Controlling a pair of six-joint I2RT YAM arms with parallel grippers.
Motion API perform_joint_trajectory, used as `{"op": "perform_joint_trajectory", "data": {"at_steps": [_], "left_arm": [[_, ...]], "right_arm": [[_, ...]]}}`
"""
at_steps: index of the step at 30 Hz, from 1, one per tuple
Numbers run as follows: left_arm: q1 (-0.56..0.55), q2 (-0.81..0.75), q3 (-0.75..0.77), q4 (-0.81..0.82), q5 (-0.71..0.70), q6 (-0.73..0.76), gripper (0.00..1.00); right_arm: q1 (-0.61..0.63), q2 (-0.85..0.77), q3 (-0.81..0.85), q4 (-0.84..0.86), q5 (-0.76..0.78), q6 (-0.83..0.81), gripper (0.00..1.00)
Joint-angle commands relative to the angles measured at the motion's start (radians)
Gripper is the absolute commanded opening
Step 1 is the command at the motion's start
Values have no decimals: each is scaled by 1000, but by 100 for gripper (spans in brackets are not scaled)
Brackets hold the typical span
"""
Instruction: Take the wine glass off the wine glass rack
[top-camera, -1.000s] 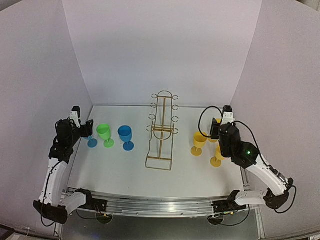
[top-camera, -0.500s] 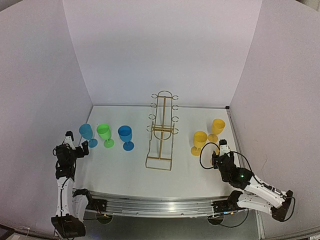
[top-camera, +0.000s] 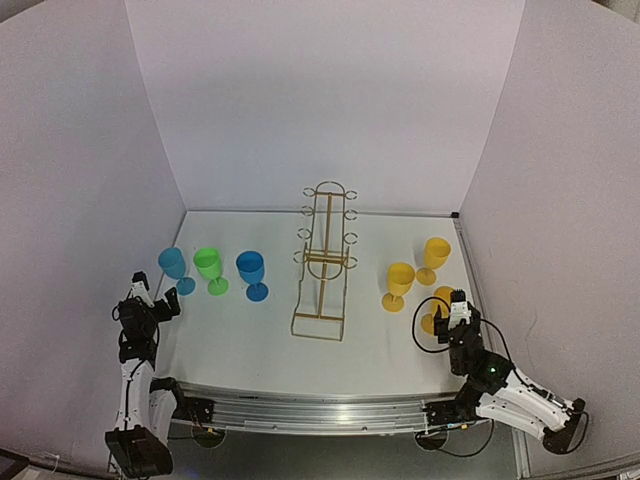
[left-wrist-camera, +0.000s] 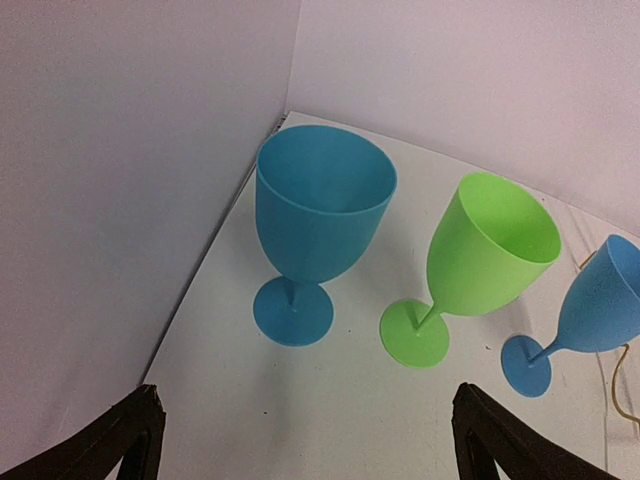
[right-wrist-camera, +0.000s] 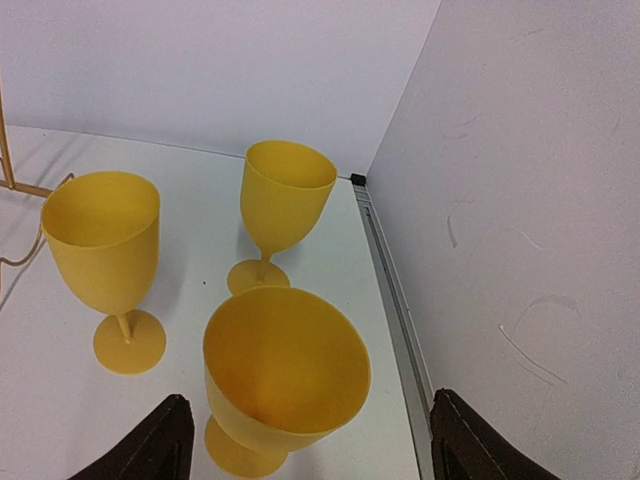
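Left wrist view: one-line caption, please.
Left blue glass, green glass and right blue glass stand upright on the table before open jaws.

Walls: plain pale panels on three sides.
Worktop: white, matt.
Front rail: bare aluminium.
Light: even, shadows soft.

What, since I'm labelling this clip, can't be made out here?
- Top view: the right gripper hides part of the nearest yellow glass.
- Left wrist view: the right edge cuts the second blue glass.
- Right wrist view: the left edge cuts off most of the wine glass rack.
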Motion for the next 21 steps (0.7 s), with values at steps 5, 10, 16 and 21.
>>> {"op": "perform_joint_trajectory", "data": {"at_steps": [5,10,16,21], "left_arm": [[4,5,-26,95,43,-2,100],[4,11,-30,142,81,2,100],[4,-1,-30,155,91,-7,100],[5,14,-37,171,83,11,100]], "right_arm": [[-188,155,112,-11,-53,57,75],[-316,391,393,-35,-298,-60,76],[-613,551,623,-127,-523,13,76],[-983,677,771,-340,-725,126,75]]}}
